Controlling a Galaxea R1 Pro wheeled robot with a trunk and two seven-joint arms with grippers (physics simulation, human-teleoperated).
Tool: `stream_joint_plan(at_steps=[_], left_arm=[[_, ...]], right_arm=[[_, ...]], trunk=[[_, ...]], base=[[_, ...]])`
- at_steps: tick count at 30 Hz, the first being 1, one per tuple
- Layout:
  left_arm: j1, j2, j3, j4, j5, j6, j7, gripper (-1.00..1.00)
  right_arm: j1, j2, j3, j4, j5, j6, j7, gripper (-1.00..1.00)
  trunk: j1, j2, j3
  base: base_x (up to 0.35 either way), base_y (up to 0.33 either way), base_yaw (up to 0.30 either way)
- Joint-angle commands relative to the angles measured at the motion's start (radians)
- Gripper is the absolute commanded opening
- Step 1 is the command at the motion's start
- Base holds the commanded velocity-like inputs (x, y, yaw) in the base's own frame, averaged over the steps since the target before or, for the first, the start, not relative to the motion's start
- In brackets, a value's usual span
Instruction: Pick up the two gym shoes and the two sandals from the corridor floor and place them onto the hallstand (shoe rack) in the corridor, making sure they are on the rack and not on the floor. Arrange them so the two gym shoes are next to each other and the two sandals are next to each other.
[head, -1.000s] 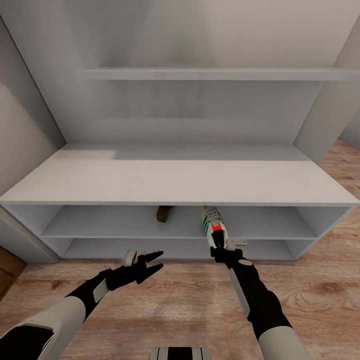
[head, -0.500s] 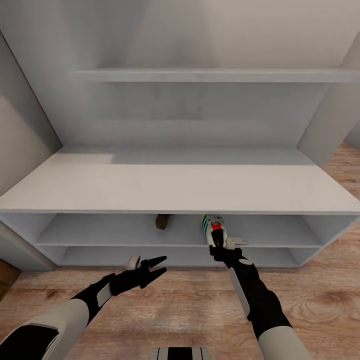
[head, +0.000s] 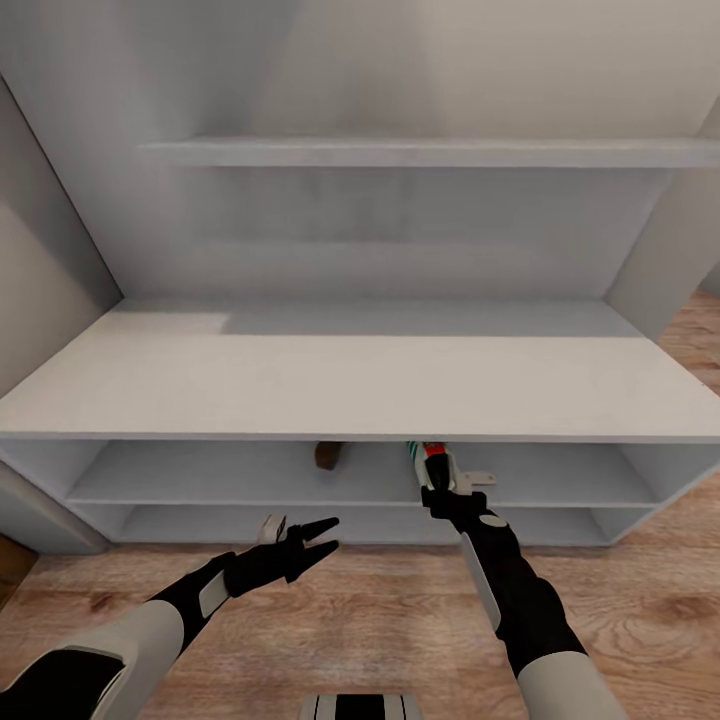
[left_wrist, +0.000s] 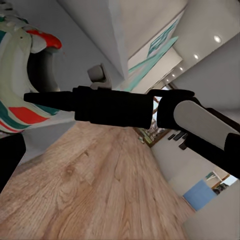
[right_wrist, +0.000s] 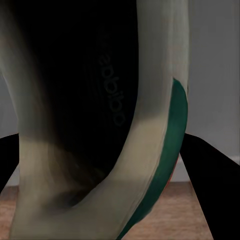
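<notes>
head view: right gripper (head: 440, 487) fingers clamped on the gym shoe (head: 432, 462) heel, now pushed deeper onto the hallstand (head: 360, 385) upper open shelf near a sandal (head: 329, 455), so placement looks near; left gripper (head: 322, 534) fingers apart, empty.

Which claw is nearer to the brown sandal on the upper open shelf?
Left is slightly nearer. The left claw hovers open below the sandal, over the floor; the right claw holds a gym shoe on the shelf, off to the sandal's right.
</notes>
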Motion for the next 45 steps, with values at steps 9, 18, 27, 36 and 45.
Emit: stream_joint_plan(at_steps=[9, 18, 27, 36, 45], left_arm=[[-0.001, 0.000, -0.010, 0.026, -0.028, -0.010, -0.001, 1.00], [-0.001, 0.000, -0.010, 0.027, -0.039, -0.010, -0.001, 1.00], [-0.001, 0.000, -0.010, 0.027, -0.040, -0.010, -0.001, 1.00], [-0.001, 0.000, -0.010, 0.027, -0.040, -0.010, -0.001, 1.00], [-0.001, 0.000, -0.010, 0.027, -0.040, -0.010, -0.001, 1.00]], right_arm=[[0.000, 0.000, 0.002, 0.034, -0.001, 0.006, -0.006, -1.00], [0.000, 0.000, 0.002, 0.034, -0.001, 0.006, -0.006, -1.00], [0.000, -0.001, 0.002, 0.034, 0.000, 0.006, -0.006, 1.00], [0.000, 0.000, 0.000, 0.033, -0.002, 0.006, -0.006, 1.00], [0.000, 0.000, 0.000, 0.030, -0.003, 0.006, -0.005, 1.00]], trunk=[[0.000, 0.000, -0.001], [0.000, 0.000, -0.001], [0.000, 0.000, -0.001], [0.000, 0.000, -0.001], [0.000, 0.000, -0.001]], base=[[0.006, 0.003, 0.000], [0.145, 0.000, 0.000], [0.021, 0.000, 0.000], [0.000, 0.000, 0.000], [-0.217, 0.000, 0.000]])
